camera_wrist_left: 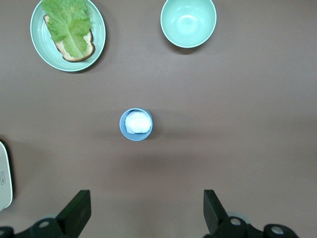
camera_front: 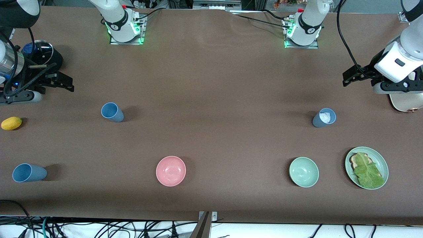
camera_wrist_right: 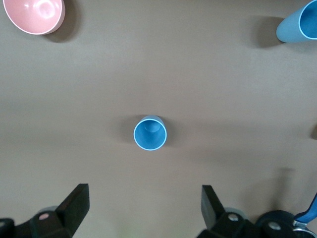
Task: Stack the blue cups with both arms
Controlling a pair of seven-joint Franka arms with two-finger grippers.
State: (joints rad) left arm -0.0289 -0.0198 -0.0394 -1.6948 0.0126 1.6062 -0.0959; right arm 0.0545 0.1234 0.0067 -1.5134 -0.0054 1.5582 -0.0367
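Three blue cups stand apart on the brown table. A sky-blue cup (camera_front: 112, 112) stands toward the right arm's end and shows below my right gripper in the right wrist view (camera_wrist_right: 150, 133). A second sky-blue cup (camera_front: 29, 173) stands nearer the front camera (camera_wrist_right: 298, 25). A slate-blue cup (camera_front: 324, 118) with a white crumpled thing in it stands toward the left arm's end (camera_wrist_left: 136, 124). My right gripper (camera_front: 64, 81) (camera_wrist_right: 144, 206) is open and empty, up in the air. My left gripper (camera_front: 350, 76) (camera_wrist_left: 147, 210) is open and empty, up in the air.
A pink bowl (camera_front: 171, 171), a green bowl (camera_front: 304, 172) and a green plate (camera_front: 380, 158) with bread and lettuce lie along the near side. A lemon (camera_front: 11, 123) and a dark pot with a glass lid (camera_front: 39, 53) are at the right arm's end. A cream object (camera_front: 406, 102) is at the left arm's end.
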